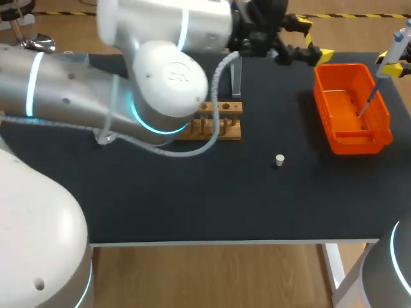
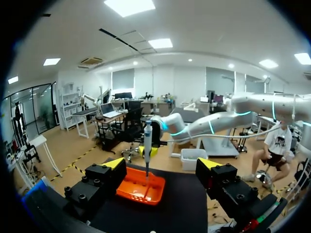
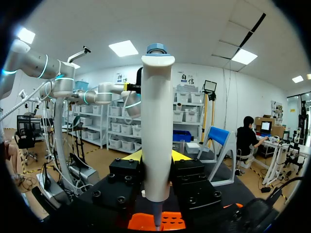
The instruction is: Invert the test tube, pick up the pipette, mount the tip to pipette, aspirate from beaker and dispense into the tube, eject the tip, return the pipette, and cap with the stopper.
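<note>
Left pincer (image 1: pixel 313 40) is hanging wide open and empty over the far side of the surface (image 1: pixel 192 205), just beside the orange basket (image 1: pixel 356 142). At the right edge of the head view, the right arm is holding the pipette (image 1: pixel 393 51) at a tilt. The thin tip (image 1: pixel 369 102) is reaching down inside the basket. The small white stopper (image 1: pixel 279 160) is lying loose on the surface, apart from the wooden rack (image 1: pixel 218 125), which the left arm is partly hiding. I am not making out the tube with any certainty.

From the left wrist, the fingers (image 2: pixel 112 165) are standing far apart with nothing between them. Ahead of them the pipette (image 2: pixel 147 141) is hanging over the basket (image 2: pixel 138 198), its lower end dipping inside.

From the right wrist, the right pincer (image 3: pixel 156 158) is clamping the pipette (image 3: pixel 157 107) from both sides, with the basket (image 3: pixel 141 221) directly under it.

Judging by this, the tip ejection is the step in hand. The next move is calling for the ejector to be worked while the tip is kept within the basket walls. After that the pipette is needing to go back to its place, and the stopper is waiting to be fetched for capping.
</note>
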### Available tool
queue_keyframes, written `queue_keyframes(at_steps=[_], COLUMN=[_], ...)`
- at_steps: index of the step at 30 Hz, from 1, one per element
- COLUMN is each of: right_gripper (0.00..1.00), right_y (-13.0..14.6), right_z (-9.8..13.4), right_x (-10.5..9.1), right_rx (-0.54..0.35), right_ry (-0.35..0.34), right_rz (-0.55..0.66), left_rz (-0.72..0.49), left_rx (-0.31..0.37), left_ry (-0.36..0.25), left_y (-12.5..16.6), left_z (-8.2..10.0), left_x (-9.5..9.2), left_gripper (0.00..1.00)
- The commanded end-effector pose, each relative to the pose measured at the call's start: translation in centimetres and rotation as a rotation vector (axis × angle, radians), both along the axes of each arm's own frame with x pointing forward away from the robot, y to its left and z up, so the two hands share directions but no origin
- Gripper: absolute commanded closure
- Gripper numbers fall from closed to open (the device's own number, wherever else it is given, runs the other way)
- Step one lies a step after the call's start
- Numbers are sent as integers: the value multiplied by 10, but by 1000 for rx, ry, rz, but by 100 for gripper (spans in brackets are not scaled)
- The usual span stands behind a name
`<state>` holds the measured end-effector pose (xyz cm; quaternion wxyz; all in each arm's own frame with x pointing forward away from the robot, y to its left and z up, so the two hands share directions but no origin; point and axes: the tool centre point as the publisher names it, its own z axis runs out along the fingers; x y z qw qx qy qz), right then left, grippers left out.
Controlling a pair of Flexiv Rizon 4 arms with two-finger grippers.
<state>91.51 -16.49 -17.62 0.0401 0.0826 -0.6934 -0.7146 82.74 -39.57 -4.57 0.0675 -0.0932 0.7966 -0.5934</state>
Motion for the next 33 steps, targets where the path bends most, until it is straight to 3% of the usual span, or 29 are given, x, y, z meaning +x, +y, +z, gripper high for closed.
queue_keyframes(at_steps=[1, 22, 33], right_gripper=[100, 100, 100], right_y=[0, 0, 0], right_z=[1, 1, 1], right_x=[0, 0, 0], right_rx=[-2, -2, -2], right_ry=[-2, -2, -2], right_rz=[0, 0, 0], left_rz=[4, 4, -11], left_rx=[-6, -6, -57], left_ry=[-3, -3, -19], left_y=[-32, -32, -76], left_z=[-11, -11, -16], left_x=[8, 8, 29], left_gripper=[100, 100, 100])
